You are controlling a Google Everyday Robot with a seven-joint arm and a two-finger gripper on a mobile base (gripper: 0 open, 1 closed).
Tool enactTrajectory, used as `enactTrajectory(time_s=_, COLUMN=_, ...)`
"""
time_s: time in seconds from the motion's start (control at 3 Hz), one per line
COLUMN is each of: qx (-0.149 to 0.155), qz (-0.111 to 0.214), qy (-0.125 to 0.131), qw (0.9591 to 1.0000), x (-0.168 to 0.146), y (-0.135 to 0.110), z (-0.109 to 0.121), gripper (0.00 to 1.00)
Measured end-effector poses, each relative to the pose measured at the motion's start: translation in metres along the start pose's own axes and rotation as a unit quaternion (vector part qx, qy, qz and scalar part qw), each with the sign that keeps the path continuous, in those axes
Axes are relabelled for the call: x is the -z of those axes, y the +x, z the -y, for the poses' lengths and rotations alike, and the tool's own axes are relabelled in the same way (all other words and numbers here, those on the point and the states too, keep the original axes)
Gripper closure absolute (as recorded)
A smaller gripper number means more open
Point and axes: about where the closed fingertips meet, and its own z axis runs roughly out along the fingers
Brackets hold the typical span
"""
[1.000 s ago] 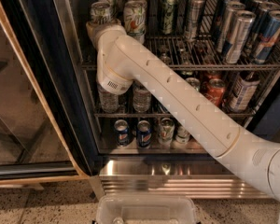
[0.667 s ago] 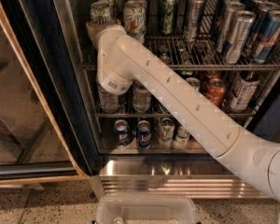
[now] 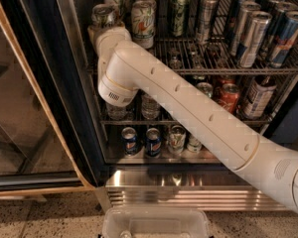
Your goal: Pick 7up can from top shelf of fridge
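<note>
The fridge (image 3: 84,133) stands open with chrome wire racks. The 7up can (image 3: 104,15), white-silver with green marking and a silver lid, stands at the front left of the top shelf (image 3: 223,71). My white arm reaches in from the lower right. My gripper (image 3: 104,32) is at the end of it, right at the lower part of the 7up can and mostly hidden behind my wrist. A similar white can (image 3: 143,19) stands just right of the 7up can.
Several tall green, silver and blue cans fill the top shelf to the right. Red and dark cans (image 3: 229,96) stand on the middle rack and blue cans (image 3: 130,140) on the lowest. The glass door (image 3: 25,108) hangs open at left. A clear tray (image 3: 156,223) sits below.
</note>
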Motion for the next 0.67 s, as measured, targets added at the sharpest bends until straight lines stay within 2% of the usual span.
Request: enactTrajectory(time_s=0.67, qx=0.002, qz=0.005, qy=-0.002, qw=1.0000, x=0.0170, y=-0.0071, z=-0.0104, gripper=1.00)
